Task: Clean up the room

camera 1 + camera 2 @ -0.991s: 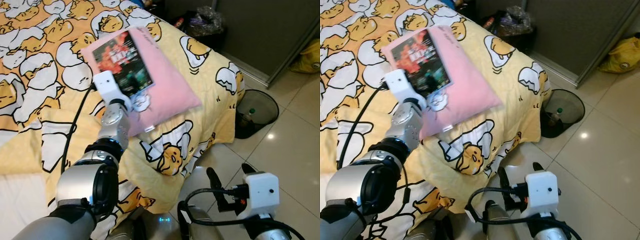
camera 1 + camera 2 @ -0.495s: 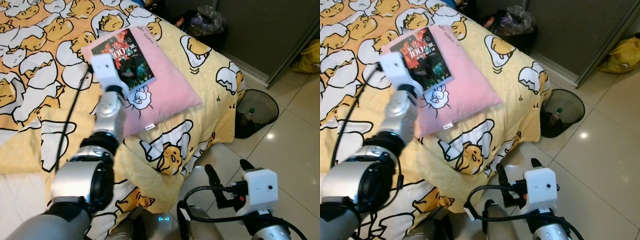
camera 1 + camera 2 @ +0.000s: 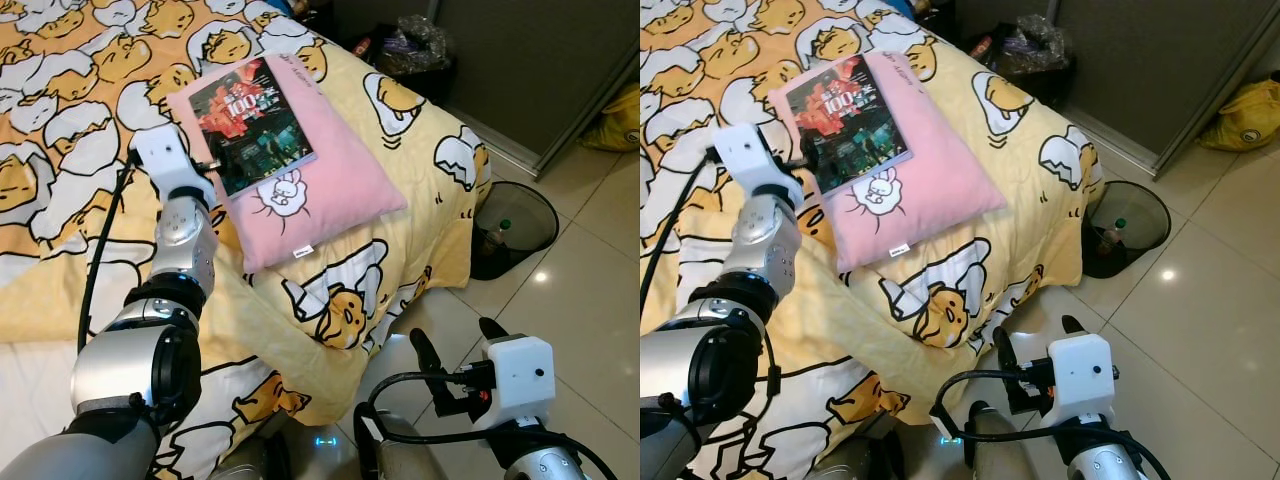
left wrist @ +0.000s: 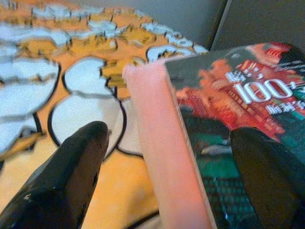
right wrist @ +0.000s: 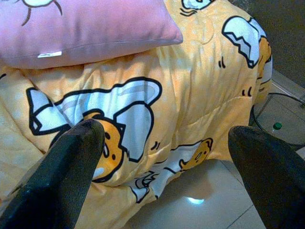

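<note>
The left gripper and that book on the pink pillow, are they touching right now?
Cannot tell. In the left wrist view the left gripper stands open astride the edge of the book and pink pillow; one finger overlaps the cover, but contact isn't plain.

A yellow blanket (image 3: 330, 300) printed with egg cartoons hangs off the bed just ahead of the right gripper (image 3: 455, 342). Farther ahead and to that gripper's right, a black mesh bin (image 3: 532, 215) stands on the glossy tiled floor (image 3: 590, 290). A yellow bag (image 3: 620, 115) lies well beyond the bin.
</note>
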